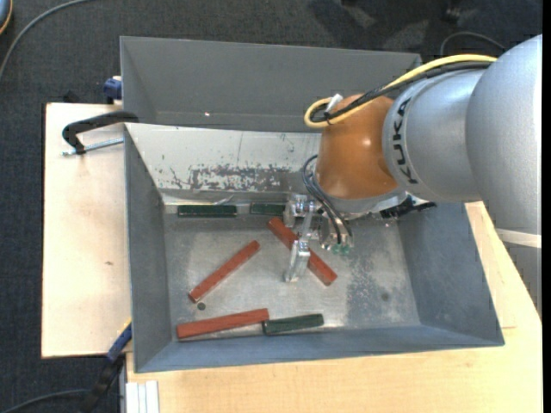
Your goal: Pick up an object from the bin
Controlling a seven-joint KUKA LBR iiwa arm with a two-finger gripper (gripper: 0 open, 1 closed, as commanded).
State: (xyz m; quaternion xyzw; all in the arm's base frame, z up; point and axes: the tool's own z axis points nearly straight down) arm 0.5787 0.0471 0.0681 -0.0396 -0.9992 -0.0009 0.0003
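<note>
Scuffed grey bin [144, 256] (dark carpet [258, 7] around) holds red sticks [224, 271].

The gripper [297, 263] sits over a red-brown stick [322, 270] at the centre of the bin [142, 256]. Another red stick [224, 270] lies at its nine o'clock, a green stick [293, 323] at six.

Bin floor [405, 282] right of centre bare, room to pass; slanted red bar [224, 271] crosses left-centre; long red bar [222, 323] and dark green bar [293, 323] line front wall; back green bar [207, 212] hugs back wall.
</note>
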